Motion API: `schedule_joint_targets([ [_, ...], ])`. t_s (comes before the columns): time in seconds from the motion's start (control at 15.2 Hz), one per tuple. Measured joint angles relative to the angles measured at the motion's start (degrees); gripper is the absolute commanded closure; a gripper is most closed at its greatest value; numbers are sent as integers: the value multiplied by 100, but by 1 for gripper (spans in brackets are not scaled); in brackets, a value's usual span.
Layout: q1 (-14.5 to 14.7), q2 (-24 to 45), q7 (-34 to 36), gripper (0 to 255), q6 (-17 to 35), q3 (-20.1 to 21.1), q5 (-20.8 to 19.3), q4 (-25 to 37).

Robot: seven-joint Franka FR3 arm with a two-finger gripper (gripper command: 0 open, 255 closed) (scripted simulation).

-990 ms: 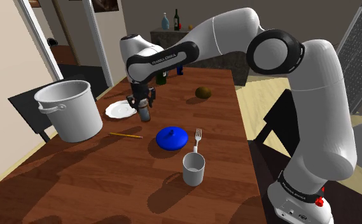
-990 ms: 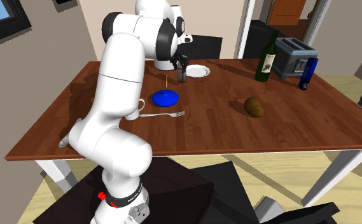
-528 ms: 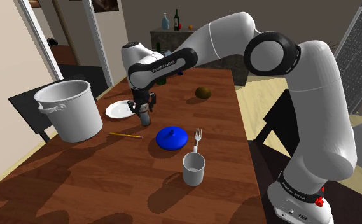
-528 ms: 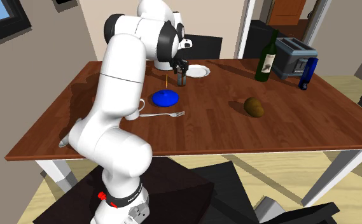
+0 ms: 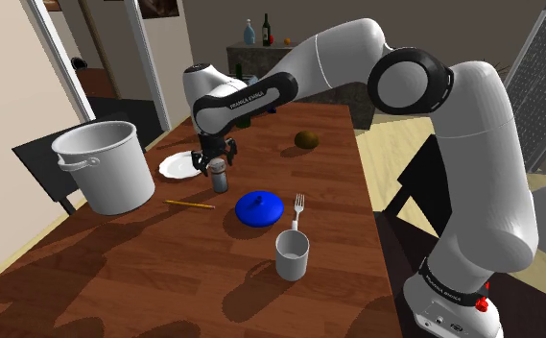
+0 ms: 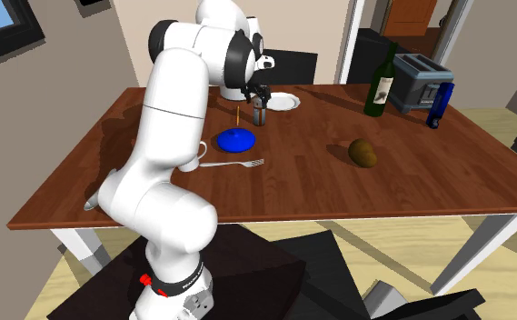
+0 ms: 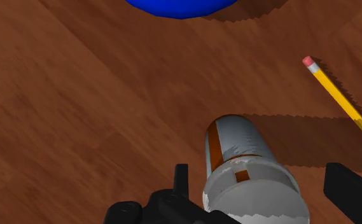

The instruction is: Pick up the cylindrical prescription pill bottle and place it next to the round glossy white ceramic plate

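The pill bottle (image 5: pixel 220 178) is standing upright on the wooden table (image 5: pixel 165 278). It's grey-white with an orange-brown stripe down the side and a pale cap. It sits just beside the white plate (image 5: pixel 178 165), on the shoulder view's right of the rim, though I can't tell if the two actually touch. The gripper (image 5: pixel 216 159) is right over the bottle with its fingers (image 7: pixel 353 191) spread apart. In the wrist view the bottle is between them and one finger is clearly off it, so nothing's clamped. Nearer the stand there's a blue lid (image 5: pixel 258 206), a yellow pencil (image 5: pixel 189 204), a fork (image 5: pixel 298 205) and a grey mug (image 5: pixel 293 254). There's a big grey pot (image 5: pixel 107 165) on the shoulder view's left.
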Motion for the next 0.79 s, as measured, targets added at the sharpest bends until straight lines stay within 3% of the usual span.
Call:
schedule_joint_targets([
  [0.46,33,-218,-46,0,-513,55,82,311],
  [0.79,31,-228,-65,0,-591,57,92,373],
])
